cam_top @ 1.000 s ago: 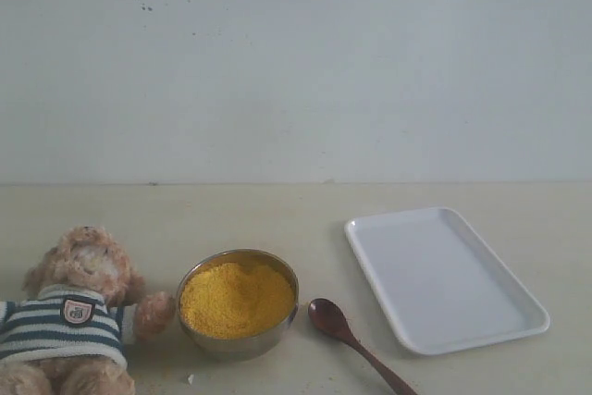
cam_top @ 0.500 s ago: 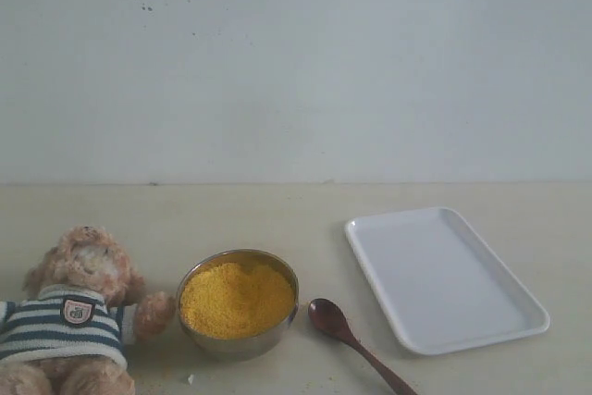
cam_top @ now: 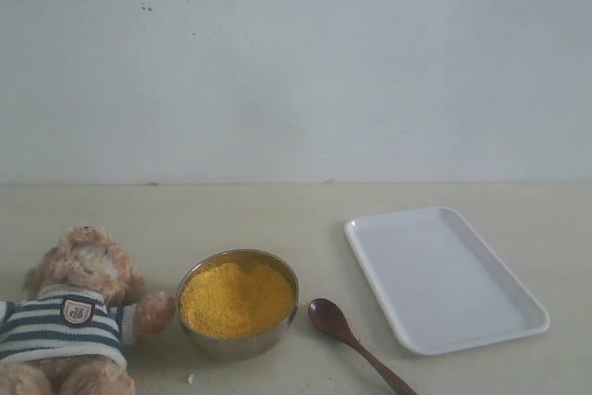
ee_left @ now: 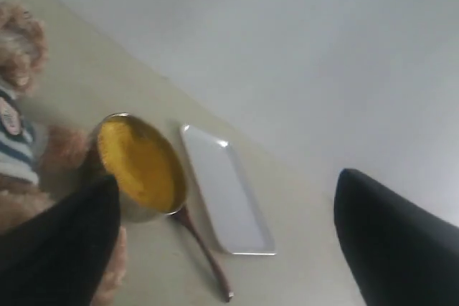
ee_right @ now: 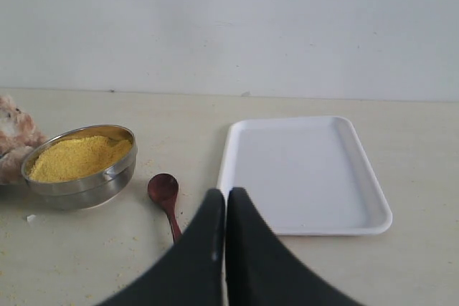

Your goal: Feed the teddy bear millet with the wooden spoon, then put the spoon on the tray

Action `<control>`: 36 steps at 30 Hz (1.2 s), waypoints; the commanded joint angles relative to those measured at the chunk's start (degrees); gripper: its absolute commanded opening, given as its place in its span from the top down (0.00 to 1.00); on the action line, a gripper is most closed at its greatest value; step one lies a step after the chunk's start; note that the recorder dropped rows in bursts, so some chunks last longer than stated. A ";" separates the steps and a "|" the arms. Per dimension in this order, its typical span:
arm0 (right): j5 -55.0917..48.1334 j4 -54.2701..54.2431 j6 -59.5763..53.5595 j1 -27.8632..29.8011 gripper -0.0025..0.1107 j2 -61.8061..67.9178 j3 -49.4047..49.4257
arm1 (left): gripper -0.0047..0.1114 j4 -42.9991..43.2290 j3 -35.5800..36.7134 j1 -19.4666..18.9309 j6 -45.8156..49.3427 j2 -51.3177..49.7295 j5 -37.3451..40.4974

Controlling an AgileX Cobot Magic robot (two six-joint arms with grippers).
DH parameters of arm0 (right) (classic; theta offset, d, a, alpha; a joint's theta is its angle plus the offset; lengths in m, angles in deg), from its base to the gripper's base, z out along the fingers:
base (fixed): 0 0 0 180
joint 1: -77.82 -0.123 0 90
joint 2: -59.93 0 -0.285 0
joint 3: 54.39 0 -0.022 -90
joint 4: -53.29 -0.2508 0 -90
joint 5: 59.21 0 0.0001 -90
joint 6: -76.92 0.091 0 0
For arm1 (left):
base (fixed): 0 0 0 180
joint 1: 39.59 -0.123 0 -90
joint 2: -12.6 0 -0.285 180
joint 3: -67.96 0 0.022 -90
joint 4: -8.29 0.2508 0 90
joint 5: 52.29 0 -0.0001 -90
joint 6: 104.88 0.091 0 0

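Pale counter point(cam_top: 277, 215) against a plain wall: wooden spoon point(cam_top: 344, 333) not yet picked up, right arm judged the nearer.
Locate the spoon lying flat between the steel bowl point(cam_top: 239, 347) of millet point(cam_top: 236, 298) and the tray point(cam_top: 370, 228). Its bowl end sits at 3 o'clock from the millet, and its handle runs toward 5 o'clock. Your right fingers point(ee_right: 208, 249) are pressed together and hold nothing; the spoon lies just beside them. Your left fingers point(ee_left: 64, 249) are spread wide and empty, nearer the teddy bear point(cam_top: 79, 312).

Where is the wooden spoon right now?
In the exterior view the wooden spoon lies on the table, lower centre, between the steel bowl and the tray.
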 commanded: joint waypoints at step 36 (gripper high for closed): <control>0.44 0.12 -0.42 0.11 0.98 -0.25 -0.03 | 0.33 11.08 -14.61 -20.61 26.21 -51.40 11.98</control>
